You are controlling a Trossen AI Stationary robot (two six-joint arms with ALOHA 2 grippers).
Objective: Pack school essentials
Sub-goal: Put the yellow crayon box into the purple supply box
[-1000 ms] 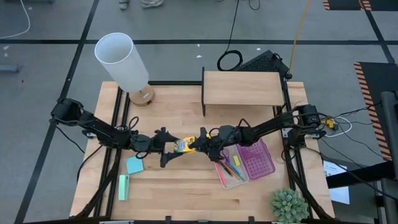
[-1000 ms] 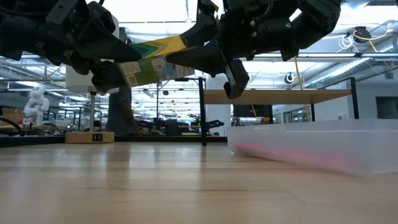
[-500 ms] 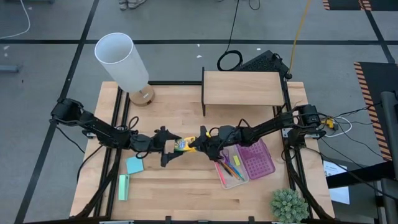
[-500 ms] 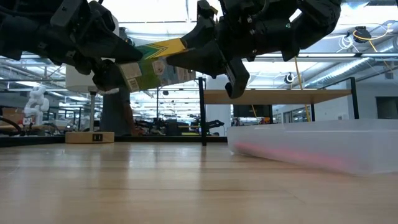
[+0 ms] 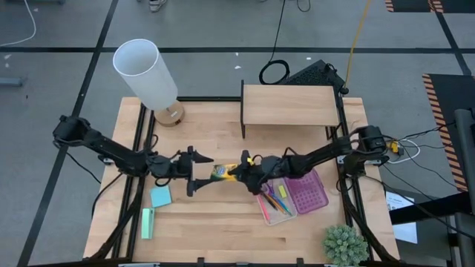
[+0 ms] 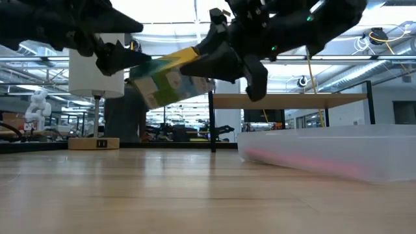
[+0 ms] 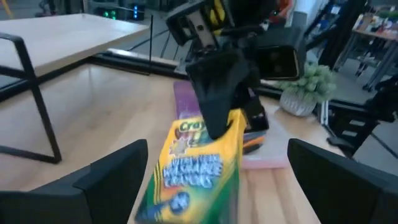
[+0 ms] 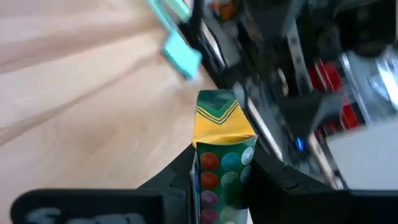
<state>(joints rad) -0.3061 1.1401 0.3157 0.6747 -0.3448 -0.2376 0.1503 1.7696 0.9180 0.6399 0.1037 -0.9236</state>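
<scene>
— Yellow and green, that's the crayon box (image 5: 220, 172) — where is it?

— Up in the air over the middle of the wooden tabletop (image 5: 223, 222), tilted in the low view (image 6: 170, 79), with nothing under it but bare wood.

— Who has it?

— The right pincer (image 5: 241, 172). Its two fingers are clenched on one end of the box; the right wrist view shows the box (image 8: 221, 158) squeezed between them, its chevron end pointing away from the camera.

— And the left pincer (image 5: 194, 169)?

— Released. Its fingers stand spread wide, apart from the box on either side. From the left wrist view the box (image 7: 196, 171) sits between the two dark fingers without touching either, and the right pincer (image 7: 217, 106) grips its far end.

— Other things of the task?

— A clear tray (image 5: 276, 215) lies just beside the right pincer, with coloured pens and pencils (image 5: 276, 199) in it, next to a purple tray (image 5: 308, 191). The light-blue note pad (image 5: 160, 196) lies flat near the left arm, with a pale green block (image 5: 148, 223) just beside it.
</scene>
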